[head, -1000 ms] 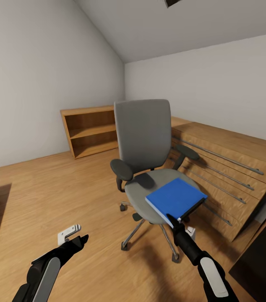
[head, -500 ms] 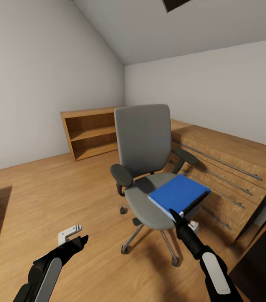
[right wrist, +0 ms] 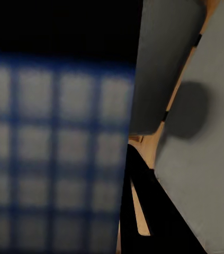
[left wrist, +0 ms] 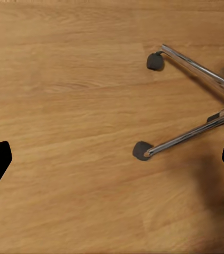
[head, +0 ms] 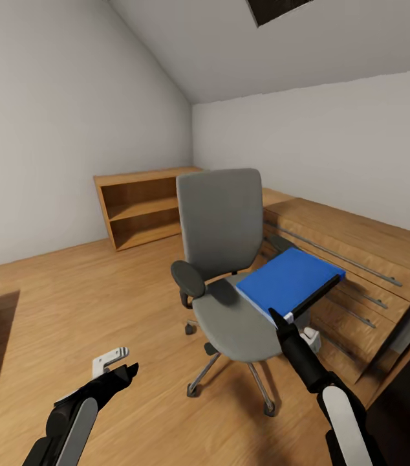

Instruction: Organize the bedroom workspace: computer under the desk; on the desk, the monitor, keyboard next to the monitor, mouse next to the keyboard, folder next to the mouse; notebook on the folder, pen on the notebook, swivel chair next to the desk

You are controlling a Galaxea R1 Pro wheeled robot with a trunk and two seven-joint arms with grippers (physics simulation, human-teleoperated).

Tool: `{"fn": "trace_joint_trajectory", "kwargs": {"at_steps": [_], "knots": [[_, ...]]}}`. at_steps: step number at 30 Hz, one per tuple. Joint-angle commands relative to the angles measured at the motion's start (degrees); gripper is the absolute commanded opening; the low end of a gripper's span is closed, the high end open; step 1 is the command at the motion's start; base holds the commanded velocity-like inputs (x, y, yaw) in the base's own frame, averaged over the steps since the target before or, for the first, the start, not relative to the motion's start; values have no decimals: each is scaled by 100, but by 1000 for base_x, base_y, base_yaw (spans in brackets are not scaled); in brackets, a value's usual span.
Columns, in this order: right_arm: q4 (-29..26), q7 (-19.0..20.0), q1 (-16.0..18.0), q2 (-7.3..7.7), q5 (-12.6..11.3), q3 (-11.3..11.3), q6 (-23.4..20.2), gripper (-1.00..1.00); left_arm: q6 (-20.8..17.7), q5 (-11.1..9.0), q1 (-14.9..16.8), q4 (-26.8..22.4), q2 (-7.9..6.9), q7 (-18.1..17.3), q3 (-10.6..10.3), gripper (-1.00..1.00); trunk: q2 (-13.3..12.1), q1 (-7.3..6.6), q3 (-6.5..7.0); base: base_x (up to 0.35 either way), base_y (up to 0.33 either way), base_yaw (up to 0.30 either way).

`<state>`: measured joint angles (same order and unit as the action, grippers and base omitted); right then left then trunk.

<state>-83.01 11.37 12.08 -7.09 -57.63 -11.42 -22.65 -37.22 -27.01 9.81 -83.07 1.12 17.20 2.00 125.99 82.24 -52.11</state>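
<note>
Holding the folder [head: 291,279] by its near corner with the right gripper [head: 279,320], fingers pinched together on that corner. Up in the air now, the blue folder, tipped a bit, just past the gripper and above the seat of the swivel chair [head: 231,272], not lying flat on it.

To do this step well: keep the squeeze firm. Only a corner is held, so the far end may sag or swing. Go slow. Lift a little more, clear of the black armrest that sits under the folder's far side. No quick turns. Keep the folder as flat as can be while carrying.

Then over to the desk [head: 402,414], whose black top sits close beside the right arm, on its outer side. Not much of it in sight, so hard to say where the mouse lies.

Left gripper [head: 116,369] down low, over the wood floor [left wrist: 64,106], fingers apart, holding nothing. Chair legs and little wheels just ahead of it. Best kept still, away from those legs.
</note>
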Motion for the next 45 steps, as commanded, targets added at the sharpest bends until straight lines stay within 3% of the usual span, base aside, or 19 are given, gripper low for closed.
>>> {"fn": "trace_joint_trajectory", "kwargs": {"at_steps": [1,6,11,15,27,32,37,45], "knots": [[-58,-8,-36,-9,-33,16,-46,-100,-22,-60,3,-7,3,45,3,100,-39,-23,13,0,0,0],[-537,-58,-417,-78,-85,144,-49,-100,-22,-59,3,-7,2,46,-7,100,-240,-133,103,0,0,0],[-670,79,-524,-70,-377,141,-60,-100,-22,-59,3,-7,2,46,-11,100,-440,-243,193,0,0,0],[-686,125,-536,-65,-450,133,-66,-100,-22,-59,3,-7,2,46,-12,100,-601,-331,264,0,0,0],[-690,145,-547,-66,-502,87,-54,-100,-22,-59,3,10,2,54,-16,100,-1082,-594,480,0,0,-1],[-690,138,-548,-72,-495,87,-40,-100,-20,-47,3,10,2,60,-14,100,-1283,-704,587,0,0,-226],[-684,137,-547,-73,-495,87,-38,-100,228,-16,3,8,4,329,-18,100,-1483,-814,694,-33,0,-240],[-673,137,-548,-73,-495,73,-38,-100,352,-7,3,10,0,439,-16,100,-1804,-990,861,-282,0,-244]]}}
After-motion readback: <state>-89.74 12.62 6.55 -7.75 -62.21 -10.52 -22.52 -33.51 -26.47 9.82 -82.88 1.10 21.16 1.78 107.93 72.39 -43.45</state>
